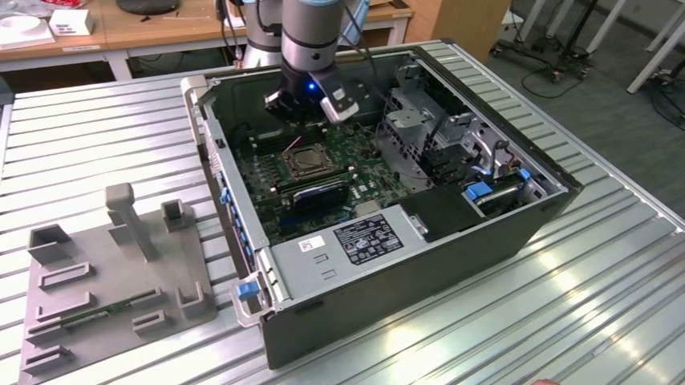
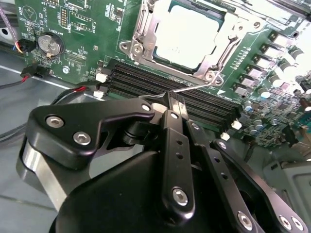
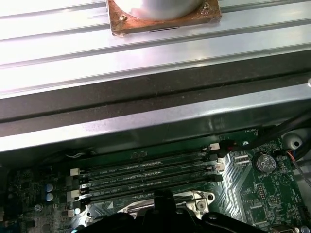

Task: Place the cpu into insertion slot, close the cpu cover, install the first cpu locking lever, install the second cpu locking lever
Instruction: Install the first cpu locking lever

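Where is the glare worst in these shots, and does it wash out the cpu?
Second wrist view: the cpu glares almost white, though its outline inside the cpu cover is readable. First wrist view: bright streaks on the ribbed table, motherboard dimmer. Exterior view: similar table streaks, case interior shadowed.

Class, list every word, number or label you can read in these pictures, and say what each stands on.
No text can be read.
Black label on the power supply: too small.
White print on the motherboard: blurred.
Print along the memory slots: too small.
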`<move>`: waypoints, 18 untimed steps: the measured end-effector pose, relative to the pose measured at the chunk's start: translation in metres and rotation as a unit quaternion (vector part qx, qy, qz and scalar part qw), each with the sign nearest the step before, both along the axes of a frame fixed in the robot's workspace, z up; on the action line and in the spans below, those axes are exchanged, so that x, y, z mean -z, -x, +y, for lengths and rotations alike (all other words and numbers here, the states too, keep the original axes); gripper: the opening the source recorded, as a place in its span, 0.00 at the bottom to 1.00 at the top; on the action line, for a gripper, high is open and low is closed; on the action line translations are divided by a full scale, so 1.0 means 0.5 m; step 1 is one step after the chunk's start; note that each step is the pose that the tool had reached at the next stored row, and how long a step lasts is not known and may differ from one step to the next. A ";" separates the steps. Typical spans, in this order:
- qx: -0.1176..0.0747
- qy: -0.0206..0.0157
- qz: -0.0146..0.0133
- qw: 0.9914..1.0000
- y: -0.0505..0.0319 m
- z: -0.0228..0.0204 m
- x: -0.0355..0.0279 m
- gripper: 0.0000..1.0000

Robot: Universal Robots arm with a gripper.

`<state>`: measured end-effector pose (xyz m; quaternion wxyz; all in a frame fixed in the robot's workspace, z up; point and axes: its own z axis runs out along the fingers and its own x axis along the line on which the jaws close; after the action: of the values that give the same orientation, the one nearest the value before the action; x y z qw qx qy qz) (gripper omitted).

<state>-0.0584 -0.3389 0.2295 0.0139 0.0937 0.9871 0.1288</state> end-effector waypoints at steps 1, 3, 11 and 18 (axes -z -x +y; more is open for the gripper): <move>0.000 -0.001 -0.001 1.000 0.000 0.0001 0.001 0.11; 0.000 -0.002 -0.002 1.000 0.001 0.0001 0.004 0.11; 0.000 -0.011 -0.007 1.000 0.009 0.0043 0.011 0.11; 0.000 -0.019 -0.012 1.000 0.010 0.0055 0.019 0.11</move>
<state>-0.0636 -0.3361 0.2200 0.0241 0.0924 0.9843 0.1486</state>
